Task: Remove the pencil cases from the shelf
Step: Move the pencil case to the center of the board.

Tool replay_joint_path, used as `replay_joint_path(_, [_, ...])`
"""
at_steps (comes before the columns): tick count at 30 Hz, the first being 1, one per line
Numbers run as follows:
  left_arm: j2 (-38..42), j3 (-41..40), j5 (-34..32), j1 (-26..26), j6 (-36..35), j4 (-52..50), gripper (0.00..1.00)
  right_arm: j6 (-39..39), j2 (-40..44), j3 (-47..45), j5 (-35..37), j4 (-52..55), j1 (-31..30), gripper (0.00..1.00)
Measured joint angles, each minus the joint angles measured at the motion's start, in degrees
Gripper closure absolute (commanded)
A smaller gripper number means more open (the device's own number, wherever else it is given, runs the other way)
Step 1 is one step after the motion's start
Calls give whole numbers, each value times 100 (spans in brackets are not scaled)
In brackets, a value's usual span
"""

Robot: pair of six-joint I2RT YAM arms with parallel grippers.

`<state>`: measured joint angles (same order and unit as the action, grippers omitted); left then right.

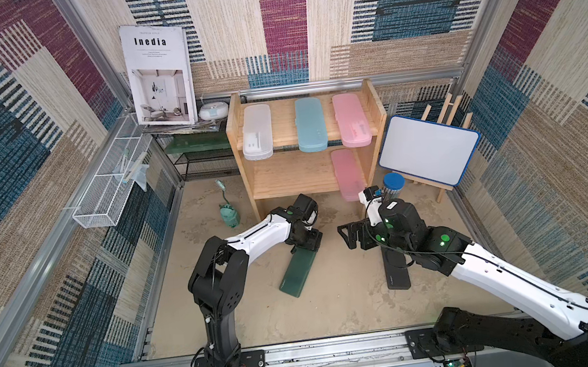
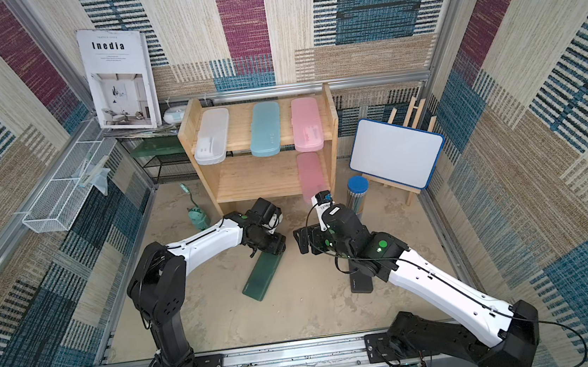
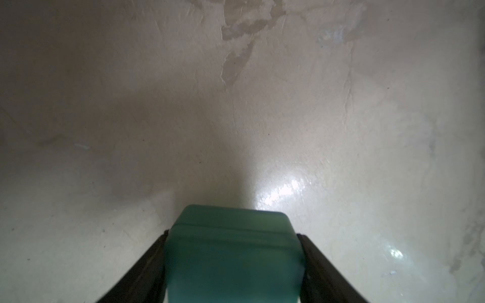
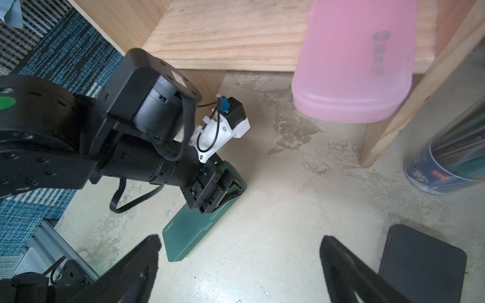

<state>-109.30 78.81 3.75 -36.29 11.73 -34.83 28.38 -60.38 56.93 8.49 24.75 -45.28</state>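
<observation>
The wooden shelf (image 1: 373, 110) holds a frosted white case (image 1: 257, 132), a light blue case (image 1: 311, 125) and a pink case (image 1: 351, 120) on its top tier. A second pink case (image 1: 347, 173) (image 4: 351, 65) overhangs the front edge of the lower tier. A dark green case (image 1: 296, 276) (image 3: 231, 262) lies flat on the floor. My left gripper (image 1: 307, 242) (image 3: 232, 234) is at its far end, with a finger pressed against each long side. A black case (image 1: 397, 273) (image 4: 422, 265) lies on the floor under my right arm. My right gripper (image 1: 349, 234) (image 4: 240, 244) hangs open and empty between the two cases.
A blue-lidded pencil tube (image 1: 394, 185) stands by the shelf's right leg, with a whiteboard on an easel (image 1: 429, 149) behind it. Left of the shelf are a small green lamp (image 1: 229, 212), a black mesh rack (image 1: 205, 160) and a white wire basket (image 1: 109, 194).
</observation>
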Motion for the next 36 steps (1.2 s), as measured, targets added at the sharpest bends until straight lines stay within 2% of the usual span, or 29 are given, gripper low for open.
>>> replay_joint_path(5, [245,-129,-448,-24,24,-238,1,87,17,-129,-153,-63,0,1])
replay_joint_path(6, [354,-210,-566,-20,9,-284,0,96,15,-138,-179,-79,0,1])
replay_joint_path(10, [667,-601,-855,-31,-37,-431,0,103,-79,-131,-280,-203,0,1])
replay_joint_path(18, [1003,-1397,-887,-232,-37,-343,0,236,-120,-210,-431,-339,-7,1])
replay_joint_path(26, [1189,-1801,-387,-341,-33,-144,0,323,-109,-232,-474,-363,-22,1])
replay_joint_path(36, [1019,-1845,-35,-525,142,-109,2,378,-35,-315,-472,-361,-33,1])
